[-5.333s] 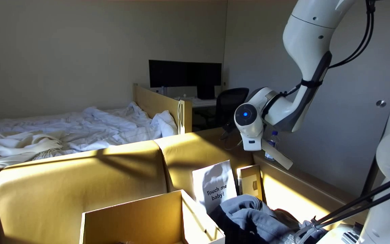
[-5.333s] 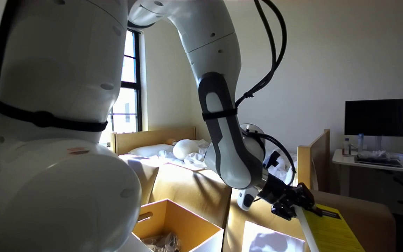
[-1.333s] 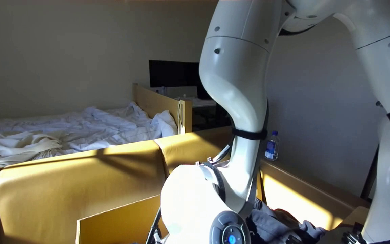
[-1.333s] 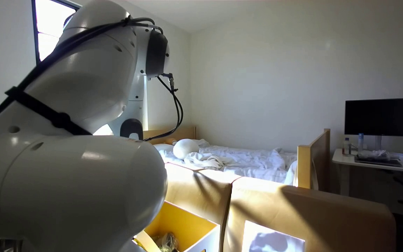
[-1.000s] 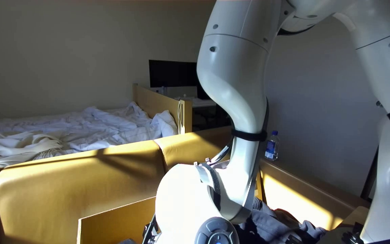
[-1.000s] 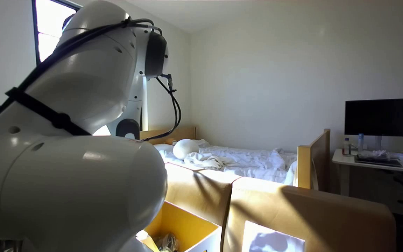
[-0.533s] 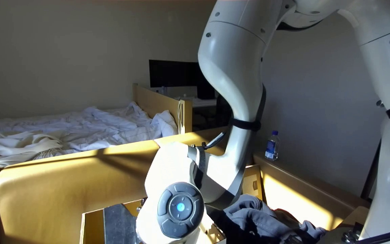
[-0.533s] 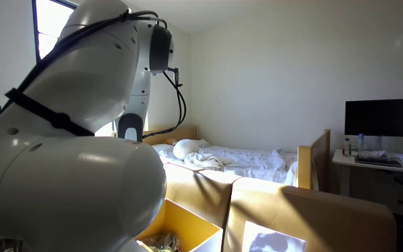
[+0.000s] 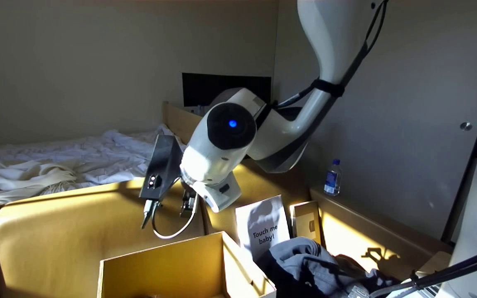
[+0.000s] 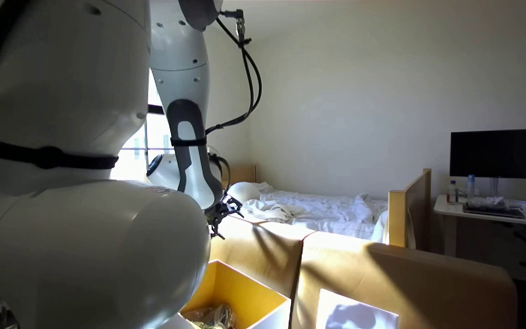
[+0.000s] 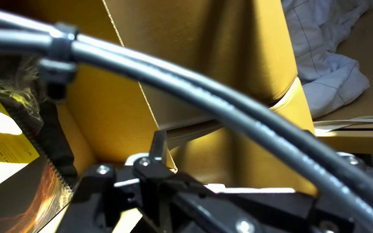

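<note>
My gripper (image 10: 232, 226) hangs open with nothing between its fingers, above the open cardboard box (image 9: 164, 269) and before the tan sofa's backrest (image 10: 263, 246). In the wrist view one black finger (image 11: 158, 147) stands out against the box's edge; thick grey cables cross the picture and partly hide the other side. Inside the box (image 11: 108, 123) lies a flat yellow-and-white printed pad (image 11: 5, 145), with a dark, toothed-edge item bearing an orange picture (image 11: 40, 194) and crumpled clear plastic (image 11: 18, 77). The plastic (image 10: 219, 315) also shows in an exterior view.
Right of the box stand a white sheet reading "Touch me baby!" (image 9: 263, 231) and a small brown carton (image 9: 307, 221). Grey clothing (image 9: 304, 265) lies heaped there. A water bottle (image 9: 332, 178) stands on the sofa's arm. Behind are a bed (image 9: 97, 153) and a monitor (image 10: 502, 155).
Several seconds ago my gripper held the yellow pad at the sofa's far end. The arm then lowered over the box; the gripper opened, and it has since risen, leaving the pad inside.
</note>
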Controlling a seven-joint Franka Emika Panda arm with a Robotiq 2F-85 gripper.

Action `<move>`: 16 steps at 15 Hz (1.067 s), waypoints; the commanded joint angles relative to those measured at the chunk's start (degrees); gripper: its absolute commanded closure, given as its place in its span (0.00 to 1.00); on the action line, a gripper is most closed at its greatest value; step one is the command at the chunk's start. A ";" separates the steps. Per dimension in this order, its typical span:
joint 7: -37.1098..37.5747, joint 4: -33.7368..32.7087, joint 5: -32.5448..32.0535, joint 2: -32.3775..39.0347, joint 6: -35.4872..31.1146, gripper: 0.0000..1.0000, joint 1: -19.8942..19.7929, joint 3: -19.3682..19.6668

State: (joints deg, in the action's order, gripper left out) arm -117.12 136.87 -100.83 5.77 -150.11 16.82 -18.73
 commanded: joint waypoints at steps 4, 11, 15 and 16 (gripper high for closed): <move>-6.47 12.11 13.84 -16.65 -8.06 0.00 -8.96 11.06; -20.58 15.98 22.79 -16.64 -8.58 0.00 -21.45 29.20; -33.74 14.16 31.48 -10.96 -11.45 0.00 -28.07 41.04; -27.99 15.07 27.63 -14.19 -8.11 0.00 -27.04 36.17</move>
State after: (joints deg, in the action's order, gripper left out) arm -144.99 151.90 -73.50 -8.39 -158.17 -8.94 18.94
